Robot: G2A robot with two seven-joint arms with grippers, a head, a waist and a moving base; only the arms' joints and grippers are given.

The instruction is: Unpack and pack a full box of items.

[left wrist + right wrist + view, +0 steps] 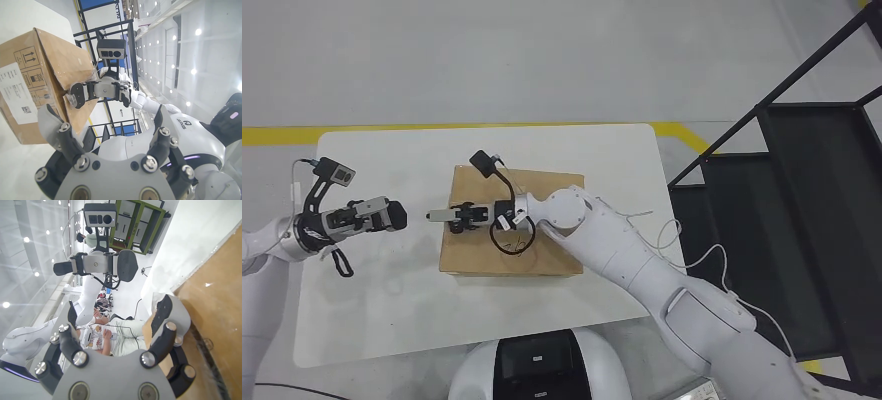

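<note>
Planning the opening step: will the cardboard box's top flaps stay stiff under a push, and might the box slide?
The cardboard box has closed flaps, slightly gapped at one edge; they would probably flex a little. It sits flat on the smooth table, so a sideways push from the right hand likely slides rather than tips it.

Bright, even overhead light; ceiling lamps [198,31] flare into starbursts; wrist views bend strongly at edges.

Glossy white arms [622,250] carry black wrist cameras [111,50], thin cables [111,287], silver screws [150,162] and grey, black-padded jaws.
</note>
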